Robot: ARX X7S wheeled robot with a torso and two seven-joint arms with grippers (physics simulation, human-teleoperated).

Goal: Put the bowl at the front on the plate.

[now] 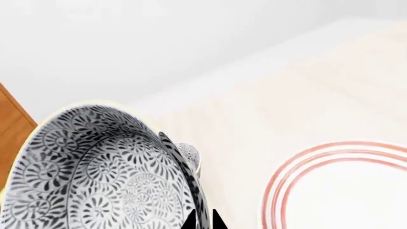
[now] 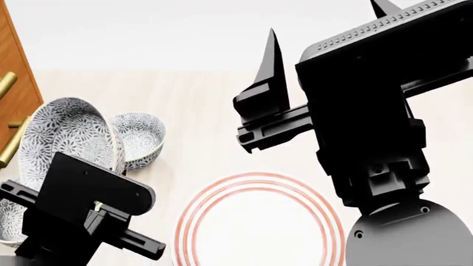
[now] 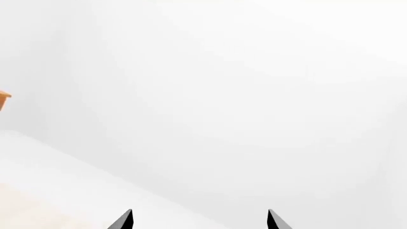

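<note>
My left gripper (image 1: 203,222) is shut on the rim of the bowl (image 1: 95,171), white with a dense grey-blue floral pattern. The rim wall sits between the two black fingertips. In the head view the bowl (image 2: 68,138) hangs tilted on its side above the table, left of the plate (image 2: 258,224). The plate (image 1: 356,191) is wide, white and flat with three thin red rings, and it lies on the pale table apart from the bowl. My right gripper (image 2: 329,33) is raised above the plate with its fingers spread wide; the right gripper (image 3: 200,220) holds nothing.
A second patterned bowl (image 2: 142,138) stands on the table just behind the held one, and its edge (image 1: 188,155) peeks past the rim. Part of another patterned bowl (image 2: 8,221) shows under my left arm. A wooden cabinet (image 2: 13,83) with brass handles borders the left.
</note>
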